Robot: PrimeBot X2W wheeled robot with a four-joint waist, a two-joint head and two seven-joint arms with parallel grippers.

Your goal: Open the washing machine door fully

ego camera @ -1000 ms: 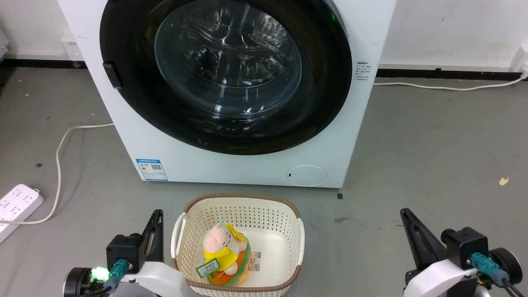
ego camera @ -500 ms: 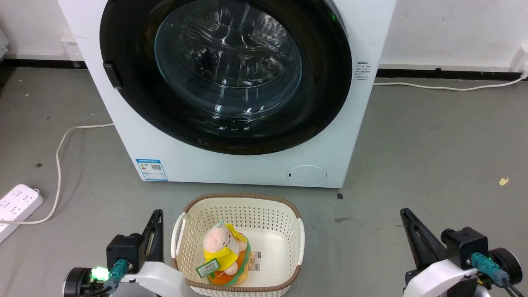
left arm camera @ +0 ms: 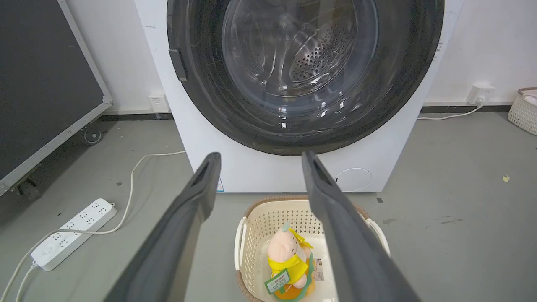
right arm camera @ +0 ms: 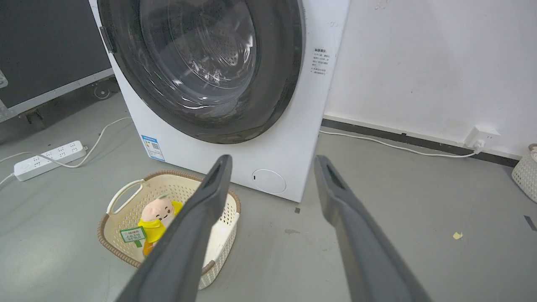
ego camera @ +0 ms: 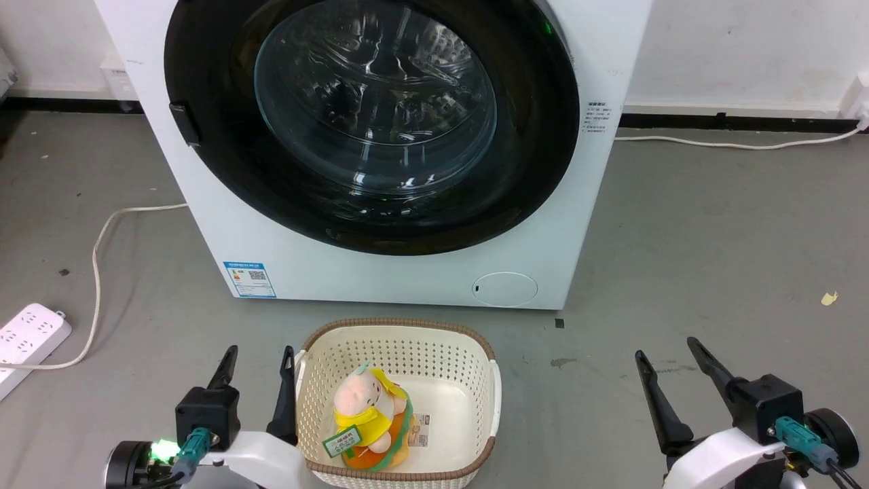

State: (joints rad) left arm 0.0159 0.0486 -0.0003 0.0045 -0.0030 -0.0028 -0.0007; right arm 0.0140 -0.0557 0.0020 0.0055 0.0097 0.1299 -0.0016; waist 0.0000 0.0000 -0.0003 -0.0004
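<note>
left gripper (ego camera: 260, 352): fingers spread, empty | right gripper (ego camera: 665, 348): fingers spread, empty | washing machine door (ego camera: 370, 122): shut, ahead of and above both, well apart | advice: hook the dark tab (ego camera: 185, 123) up-left of the left gripper, probably the handle; pull in an arc.

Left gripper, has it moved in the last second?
Yes. The left gripper has opened: one finger swung toward the basket, the other away; its base stayed put.

Bright, even light's filling the rm; glare's glinting on the washing machine door (ego camera: 373, 122); wrist views warping at edges.
</note>
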